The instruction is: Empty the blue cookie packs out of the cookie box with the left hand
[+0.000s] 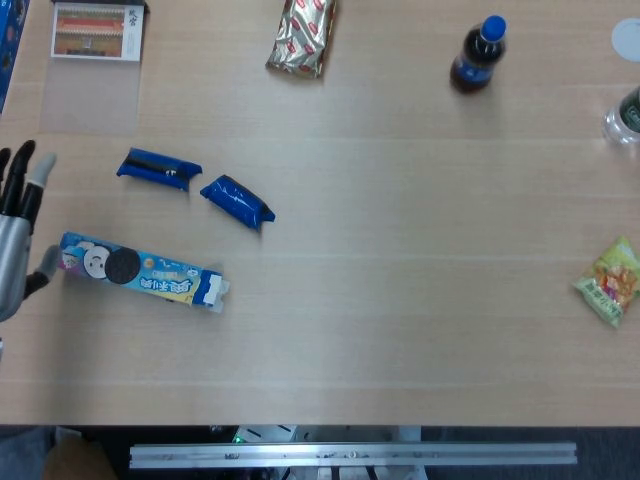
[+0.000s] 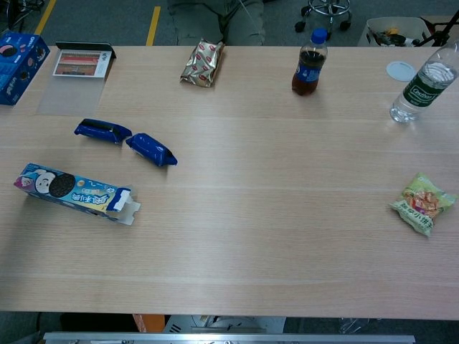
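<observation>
The cookie box (image 1: 140, 276) lies flat on its side on the counter (image 1: 400, 300), its open flap end facing away from my left hand (image 1: 14, 248). Two blue cookie packs are already out: one pack (image 1: 158, 167) sits just beyond the box, the other pack (image 1: 237, 201) a little further along from the box's open end, both well apart from its mouth. I cannot see into the box from either camera, so I cannot say whether anything is left inside; if I call it empty on this evidence alone I may be wrong.

My left hand shows only at the frame edge in the head view, right beside the closed end of the box, fingers spread and nothing in them. The thumb looks very close to the box end; I cannot tell whether it touches. If I swing in again carelessly from there I could shove the box along the counter into the nearer pack, or crush the cardboard. With the hand half out of view, I am judging its position poorly.

My right hand is in neither view.

Far from the box, a cola bottle (image 1: 477, 54), a foil snack bag (image 1: 302, 36) and a green snack packet (image 1: 611, 282) pose no risk.
</observation>
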Available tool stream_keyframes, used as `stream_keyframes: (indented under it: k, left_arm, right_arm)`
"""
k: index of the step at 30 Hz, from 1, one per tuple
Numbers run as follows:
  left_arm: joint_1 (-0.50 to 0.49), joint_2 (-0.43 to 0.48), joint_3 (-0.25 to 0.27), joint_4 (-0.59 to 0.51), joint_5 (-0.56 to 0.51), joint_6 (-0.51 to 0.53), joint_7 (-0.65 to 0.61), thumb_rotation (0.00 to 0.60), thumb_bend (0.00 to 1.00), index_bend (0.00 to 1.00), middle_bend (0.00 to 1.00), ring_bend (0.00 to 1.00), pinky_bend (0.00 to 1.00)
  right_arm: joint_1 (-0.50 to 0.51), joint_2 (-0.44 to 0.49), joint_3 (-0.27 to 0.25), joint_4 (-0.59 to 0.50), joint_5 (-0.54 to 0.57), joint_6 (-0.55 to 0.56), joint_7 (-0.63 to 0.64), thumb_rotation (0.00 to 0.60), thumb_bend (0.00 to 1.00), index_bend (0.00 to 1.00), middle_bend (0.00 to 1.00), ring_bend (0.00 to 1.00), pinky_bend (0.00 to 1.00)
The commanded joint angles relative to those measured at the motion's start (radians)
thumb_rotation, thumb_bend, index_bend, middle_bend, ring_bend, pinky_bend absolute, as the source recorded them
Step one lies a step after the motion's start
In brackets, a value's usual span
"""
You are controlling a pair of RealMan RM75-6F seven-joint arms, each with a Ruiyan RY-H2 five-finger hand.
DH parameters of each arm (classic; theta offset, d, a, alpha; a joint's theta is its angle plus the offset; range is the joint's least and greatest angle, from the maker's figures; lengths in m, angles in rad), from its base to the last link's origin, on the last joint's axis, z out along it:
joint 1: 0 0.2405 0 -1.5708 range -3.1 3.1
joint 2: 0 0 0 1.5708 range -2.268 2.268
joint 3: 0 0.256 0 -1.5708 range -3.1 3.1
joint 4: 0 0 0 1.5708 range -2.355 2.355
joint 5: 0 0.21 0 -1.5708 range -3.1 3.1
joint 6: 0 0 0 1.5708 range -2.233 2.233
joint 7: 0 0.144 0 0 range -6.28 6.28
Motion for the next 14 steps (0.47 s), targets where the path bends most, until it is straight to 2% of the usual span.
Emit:
stream_keyframes:
  k: [1, 5, 14]
  left_arm:
    - [0.042, -0.014, -0.006, 0.022, -0.031, 0.041, -0.015, 0.600, 0.27, 0.01, 0.03, 0.00, 0.16]
    - [0.076, -0.014, -0.006, 0.041, -0.031, 0.076, -0.025, 0.600, 0.27, 0.03, 0.04, 0.00, 0.16]
    - [0.095, 0.000, -0.007, 0.027, -0.019, 0.068, -0.023, 0.600, 0.27, 0.03, 0.05, 0.00, 0.16]
  right_arm:
    - [0.003, -0.002, 0.000, 0.005, -0.002, -0.003, 0.001, 0.600, 0.26, 0.37, 0.36, 0.32, 0.40]
    - [0.007, -0.004, 0.000, 0.007, -0.006, -0.003, 0.004, 0.600, 0.26, 0.37, 0.36, 0.32, 0.40]
    - [0.012, -0.007, -0.003, 0.008, -0.011, -0.005, 0.007, 0.600, 0.26, 0.37, 0.36, 0.32, 0.40]
